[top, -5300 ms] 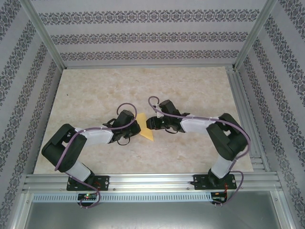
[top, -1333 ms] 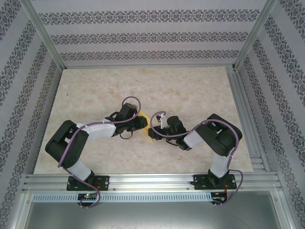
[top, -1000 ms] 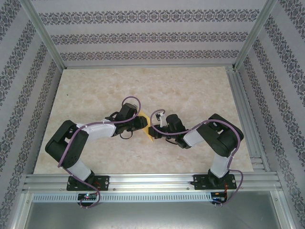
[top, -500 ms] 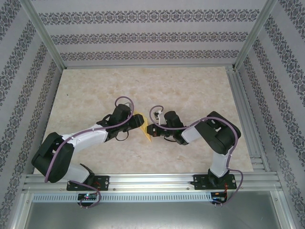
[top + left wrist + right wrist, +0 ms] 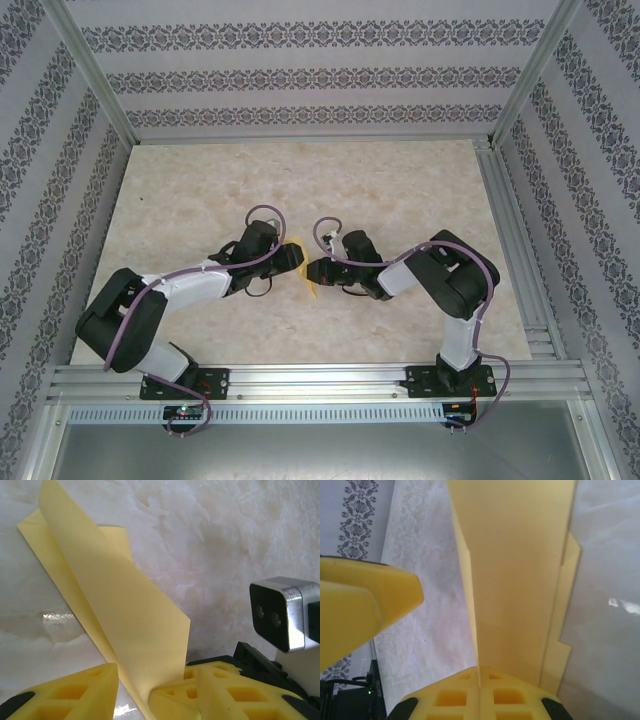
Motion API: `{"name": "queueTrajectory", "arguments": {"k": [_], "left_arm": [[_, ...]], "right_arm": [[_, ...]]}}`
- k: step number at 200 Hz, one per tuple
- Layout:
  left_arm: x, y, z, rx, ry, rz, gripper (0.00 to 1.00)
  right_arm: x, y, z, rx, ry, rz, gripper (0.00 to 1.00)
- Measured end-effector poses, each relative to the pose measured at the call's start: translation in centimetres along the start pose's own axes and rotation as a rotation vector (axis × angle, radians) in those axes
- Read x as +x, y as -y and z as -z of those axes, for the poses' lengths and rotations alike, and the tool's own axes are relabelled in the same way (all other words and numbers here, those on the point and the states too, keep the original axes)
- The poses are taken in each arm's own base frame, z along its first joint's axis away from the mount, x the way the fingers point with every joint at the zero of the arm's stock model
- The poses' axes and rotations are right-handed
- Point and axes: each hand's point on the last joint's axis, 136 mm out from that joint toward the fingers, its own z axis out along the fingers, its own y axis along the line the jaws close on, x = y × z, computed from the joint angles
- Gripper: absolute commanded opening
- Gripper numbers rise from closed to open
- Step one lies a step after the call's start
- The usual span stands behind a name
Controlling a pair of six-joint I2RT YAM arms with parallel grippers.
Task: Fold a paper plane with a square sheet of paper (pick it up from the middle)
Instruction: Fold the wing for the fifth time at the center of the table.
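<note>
Folding step, I judge: my right fingers (image 5: 512, 697) pinch the square sheet of paper (image 5: 125, 620); left fingers (image 5: 65, 690) released. Next likely: lay it over, crease.

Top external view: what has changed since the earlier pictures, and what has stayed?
The right claw now pinches a raised flap of the square sheet of paper; the right elbow folded in. The left arm rose; the left claw is open astride the flap. Both claws stayed at mid-table.

Creased yellow paper (image 5: 115, 625) stands between end effector (image 5: 159, 682) fingers (image 5: 75, 690).
</note>
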Motion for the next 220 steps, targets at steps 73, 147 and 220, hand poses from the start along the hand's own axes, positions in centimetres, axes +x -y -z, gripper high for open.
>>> {"name": "queueTrajectory", "arguments": {"k": [73,147,220], "left_arm": [[0.5,-0.3,-1.3,0.002,-0.03,0.003,0.39],[0.4,0.4,-2.6,0.026,-0.047,0.002,0.32],[0.8,-0.1,-3.7,0.012,-0.074,0.006,0.28]], "right_arm": [[-0.3,1.0,0.0,-0.011,-0.017,-0.123,0.01],[-0.2,1.0,-0.3,-0.02,-0.061,-0.161,0.02],[-0.2,1.1,-0.3,-0.008,-0.085,-0.178,0.02]]}}
